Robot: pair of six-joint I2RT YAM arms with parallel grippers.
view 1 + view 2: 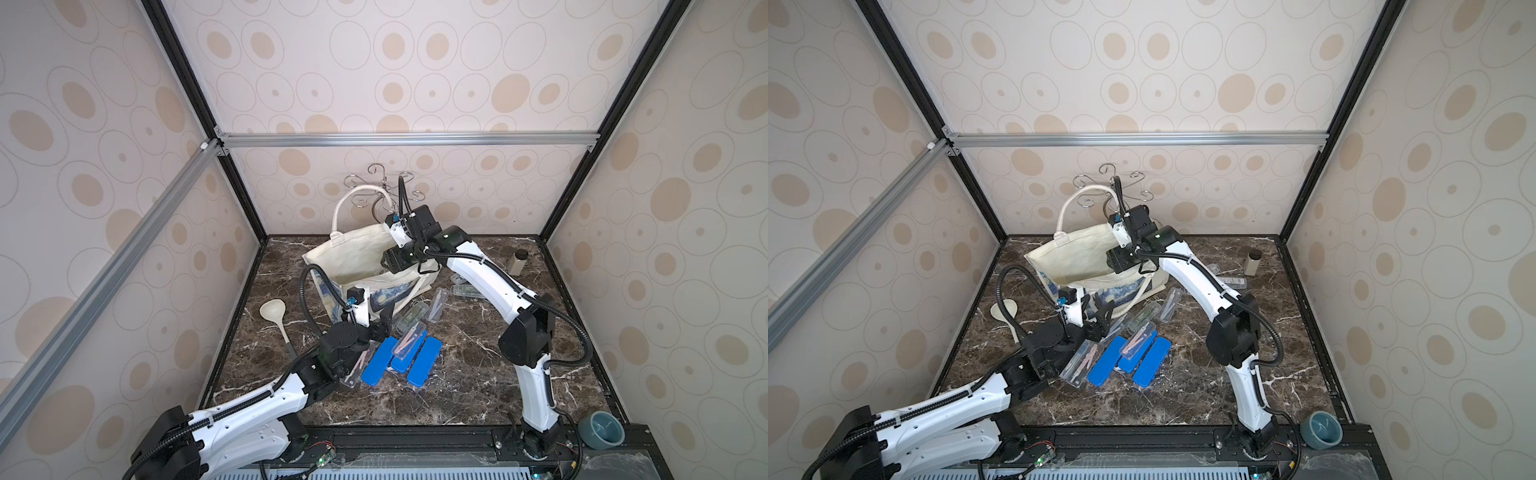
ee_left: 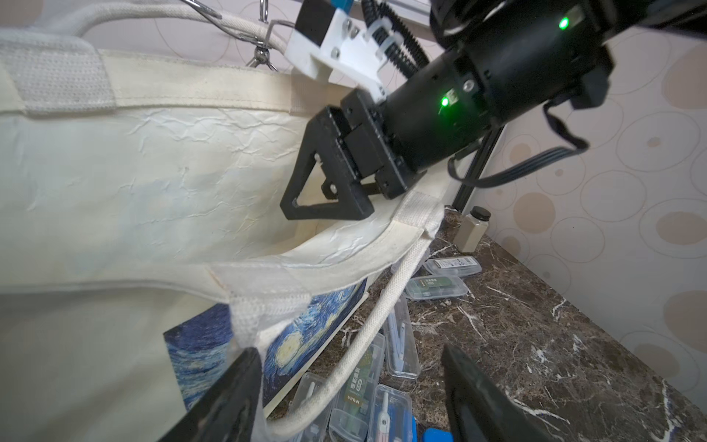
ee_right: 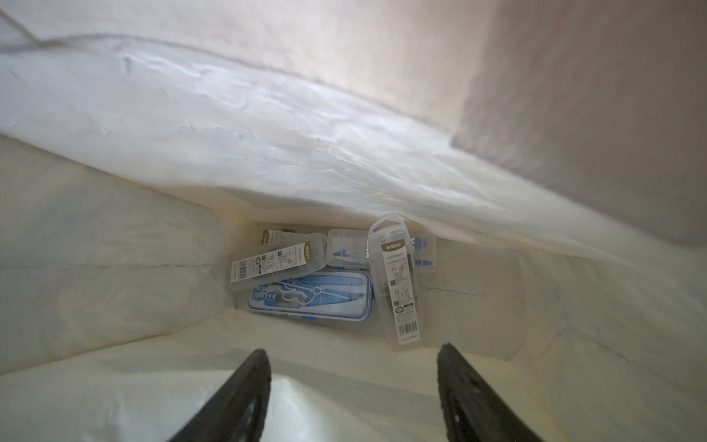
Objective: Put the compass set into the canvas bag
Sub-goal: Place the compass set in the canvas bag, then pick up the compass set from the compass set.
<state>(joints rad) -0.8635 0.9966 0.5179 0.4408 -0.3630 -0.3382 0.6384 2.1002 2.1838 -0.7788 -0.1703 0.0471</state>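
The canvas bag (image 1: pixel 353 257) (image 1: pixel 1075 257) stands open at the back middle of the marble table, starry print on its near side (image 2: pixel 302 340). My right gripper (image 1: pixel 384 262) (image 3: pixel 352 382) hangs over the bag's mouth, open and empty. Below it, several clear compass set cases (image 3: pixel 398 283) lie on the bag's bottom. My left gripper (image 1: pixel 380 322) (image 2: pixel 352 386) is at the bag's near rim, open, with the handle's base fabric (image 2: pixel 264 310) against one finger. More compass set cases (image 1: pixel 409 343) (image 2: pixel 399 340) lie on the table in front of the bag.
Blue cases (image 1: pixel 424 365) lie under and beside the clear ones. A cream ladle (image 1: pixel 274 311) lies left. A small bottle (image 1: pixel 518 262) stands back right, and a teal bowl (image 1: pixel 601 430) sits at the front right edge. A wire hook stand (image 1: pixel 382 183) holds one bag handle.
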